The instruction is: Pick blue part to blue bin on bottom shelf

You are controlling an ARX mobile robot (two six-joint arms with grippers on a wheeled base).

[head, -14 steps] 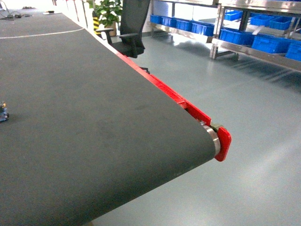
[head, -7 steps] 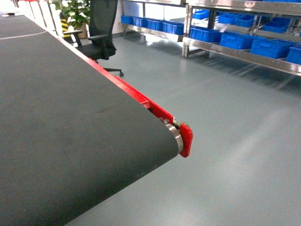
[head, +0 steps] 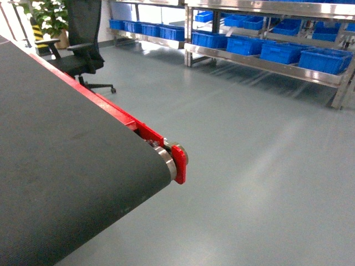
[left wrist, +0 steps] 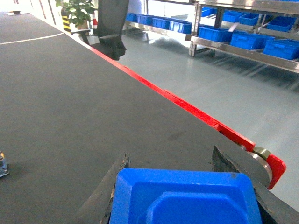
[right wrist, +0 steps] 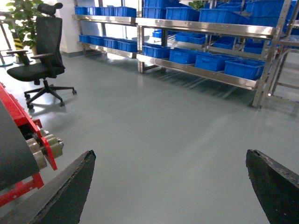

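Note:
In the left wrist view the blue part (left wrist: 187,198), a moulded blue plastic piece, fills the bottom of the frame between the two dark fingers of my left gripper (left wrist: 170,156), which is shut on it above the dark belt. My right gripper (right wrist: 170,153) hangs open over the grey floor with nothing between its fingers. The bottom shelf (head: 266,65) of the steel rack runs along the far right and carries a row of blue bins (head: 283,51). They also show as blue bins (right wrist: 210,60) in the right wrist view. Neither gripper appears in the head view.
A dark conveyor belt (head: 66,166) with a red side rail (head: 122,119) ends at a red cap (head: 179,163). A black office chair (head: 83,39) and a potted plant (head: 50,16) stand behind it. Grey floor (head: 249,155) lies between belt and rack. A small object (left wrist: 2,164) lies on the belt.
The head view has swung to the right: the belt's end has slid left in the frame, the rack with blue bins has come further into view, and the small object on the belt has left it.

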